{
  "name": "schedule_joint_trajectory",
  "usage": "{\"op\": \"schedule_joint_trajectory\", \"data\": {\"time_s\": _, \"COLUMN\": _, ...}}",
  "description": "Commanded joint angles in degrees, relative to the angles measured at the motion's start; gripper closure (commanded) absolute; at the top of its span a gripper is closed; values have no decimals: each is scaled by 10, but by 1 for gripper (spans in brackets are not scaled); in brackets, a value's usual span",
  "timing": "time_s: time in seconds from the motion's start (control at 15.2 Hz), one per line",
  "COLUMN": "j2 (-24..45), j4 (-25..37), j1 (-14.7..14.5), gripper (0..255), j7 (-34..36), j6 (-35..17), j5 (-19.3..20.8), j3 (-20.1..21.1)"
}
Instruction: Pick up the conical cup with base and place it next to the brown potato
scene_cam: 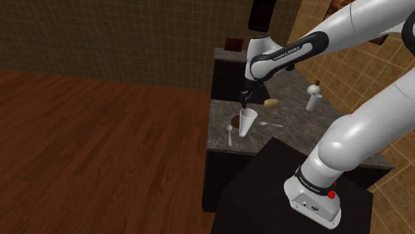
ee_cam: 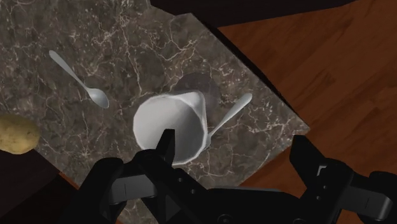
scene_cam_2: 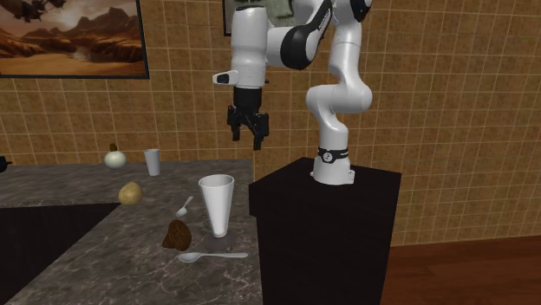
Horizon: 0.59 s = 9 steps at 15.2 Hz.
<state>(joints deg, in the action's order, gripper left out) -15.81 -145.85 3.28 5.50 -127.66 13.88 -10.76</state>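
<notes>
Gripper (scene_cam_2: 249, 132) hangs released, 2 fingers (ee_cam: 164, 147) spread, above upright white conical cup (scene_cam_2: 216, 204). Judged light, stiff, smooth, tippy on narrow base; pinch wall just under rim.

White cup (scene_cam_2: 216, 204) on a dark grey counter (scene_cam_2: 113, 256) veined in white — marble pattern. Beside the cup: a dark brown lump (scene_cam_2: 178, 235) and two pale grey spoons (scene_cam_2: 212, 256); near the cup, a tan, speckled potato (scene_cam_2: 130, 193). Gripper (scene_cam_2: 248, 140) and stand (scene_cam_2: 329, 225) black; floor (scene_cam: 100, 146) red-brown planks; wall (scene_cam_2: 433, 104) tan tiles.
</notes>
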Motion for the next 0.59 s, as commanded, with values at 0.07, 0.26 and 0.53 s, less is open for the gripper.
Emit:
{"op": "schedule_joint_trajectory", "data": {"time_s": 0.07, "j2": 67, "j4": 12, "j1": 4, "gripper": 0, "j7": -3, "j6": -55, "j5": 6, "j3": -9}}
{"op": "schedule_joint_trajectory", "data": {"time_s": 0.26, "j2": 137, "j4": 32, "j1": 10, "gripper": 0, "j7": -8, "j6": -106, "j5": 7, "j3": -18}}
{"op": "schedule_joint_trajectory", "data": {"time_s": 0.53, "j2": 211, "j4": 60, "j1": 17, "gripper": 0, "j7": -15, "j6": -152, "j5": 5, "j3": -24}}
